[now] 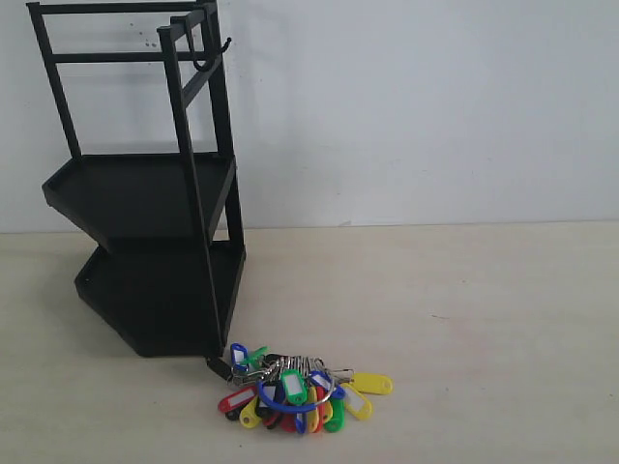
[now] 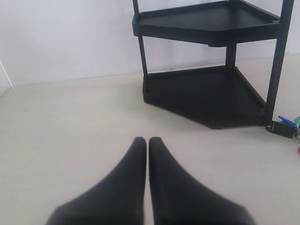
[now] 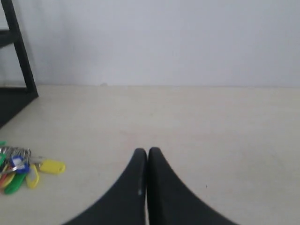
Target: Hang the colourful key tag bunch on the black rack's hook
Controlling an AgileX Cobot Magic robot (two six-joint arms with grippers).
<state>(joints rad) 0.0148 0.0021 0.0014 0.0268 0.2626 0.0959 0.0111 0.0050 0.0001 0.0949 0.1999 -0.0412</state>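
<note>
Beside black rack (image 1: pixel 135 188), colourful key tag bunch (image 1: pixel 295 389), writing unreadable, left tool (image 2: pixel 147 139), right tool (image 3: pixel 147 150) closed

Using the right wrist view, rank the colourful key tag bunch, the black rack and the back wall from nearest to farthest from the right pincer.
1. The colourful key tag bunch: lying on the table, off to one side of the shut right pincer.
2. The black rack: beyond the bunch, on that same side.
3. The back wall: behind the rack, at the table's far edge.

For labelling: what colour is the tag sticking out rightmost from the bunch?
That tag is yellow; clearest in the exterior view.
</note>
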